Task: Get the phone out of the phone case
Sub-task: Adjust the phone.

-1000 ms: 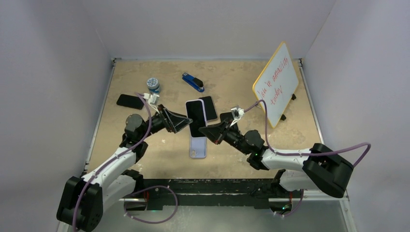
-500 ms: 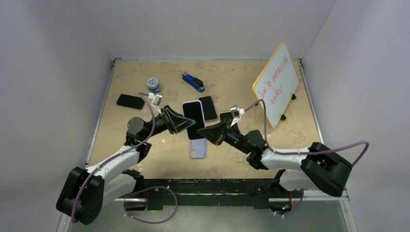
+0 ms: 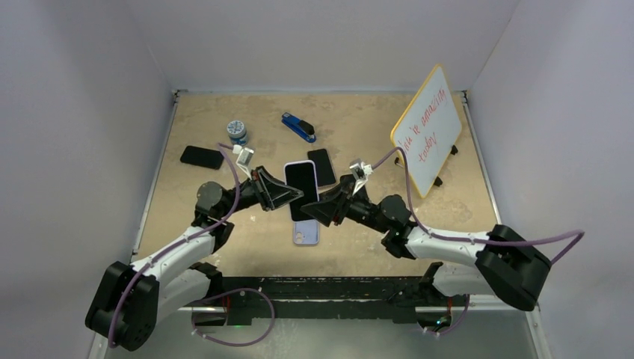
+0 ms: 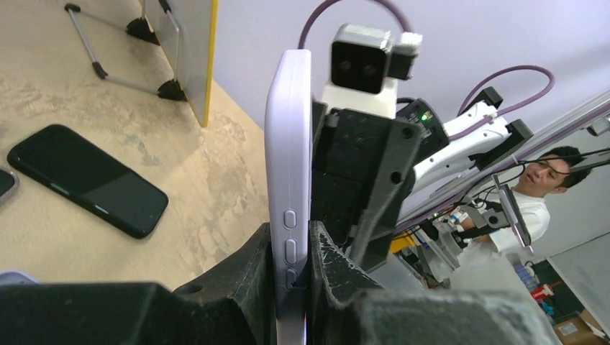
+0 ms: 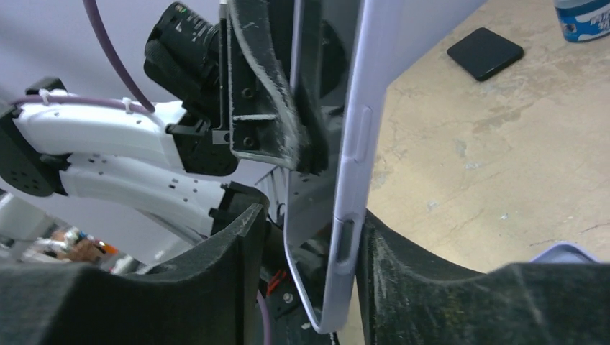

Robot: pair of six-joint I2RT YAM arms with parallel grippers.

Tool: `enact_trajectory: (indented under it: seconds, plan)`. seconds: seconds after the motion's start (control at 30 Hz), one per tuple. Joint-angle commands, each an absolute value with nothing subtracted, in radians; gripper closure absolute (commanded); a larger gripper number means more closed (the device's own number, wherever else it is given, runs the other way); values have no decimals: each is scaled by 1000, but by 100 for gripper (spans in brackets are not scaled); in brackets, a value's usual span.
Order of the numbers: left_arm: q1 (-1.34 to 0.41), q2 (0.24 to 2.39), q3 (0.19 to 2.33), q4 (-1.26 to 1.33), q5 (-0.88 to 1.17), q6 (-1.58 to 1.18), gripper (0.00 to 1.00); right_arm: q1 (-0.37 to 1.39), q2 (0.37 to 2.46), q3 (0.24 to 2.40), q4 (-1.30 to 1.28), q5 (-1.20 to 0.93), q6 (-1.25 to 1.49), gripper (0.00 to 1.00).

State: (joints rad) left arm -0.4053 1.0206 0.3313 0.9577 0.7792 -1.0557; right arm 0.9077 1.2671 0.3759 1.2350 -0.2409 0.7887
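Nearest on the tan table (image 3: 359, 127) lies a flat lilac phone-shaped slab (image 3: 306, 233), camera cut-out up; phone or bare case, can't tell. Just above it, off the table, is the black-screened phone in a lilac soft case (image 3: 303, 185): screen twd overhead cam, long axis approx near-to-far. The left gripper (image 3: 293, 196) comes in from the left, pinched tight across its thickness at the button edge. The right gripper (image 3: 323, 209) straddles the near end w/ jaws apart: one finger (image 5: 431, 302) against the case back, a sliver of gap on the screen side. Just beyond lies a glossy black phone (image 3: 322, 166), partly hidden. Farther left is a matte black phone (image 3: 201, 157), then a small blue-white round tub (image 3: 238, 132) and a blue stapler (image 3: 298, 127). Far right stands a yellow-framed whiteboard w/ red writing (image 3: 428, 131).
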Motion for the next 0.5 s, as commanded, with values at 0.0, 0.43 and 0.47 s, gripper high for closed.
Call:
enact_trajectory:
  seconds: [0.0, 0.43, 0.47]
  plan:
    - [-411, 981, 397, 915, 791, -1014, 100, 904, 1154, 467, 990, -337, 612, 44]
    - [-410, 965, 498, 813, 818, -988, 100, 895, 1122, 592, 695, -617, 266, 34]
    - [-410, 962, 505, 806, 824, -984, 100, 892, 1129, 600, 691, -646, 258, 35]
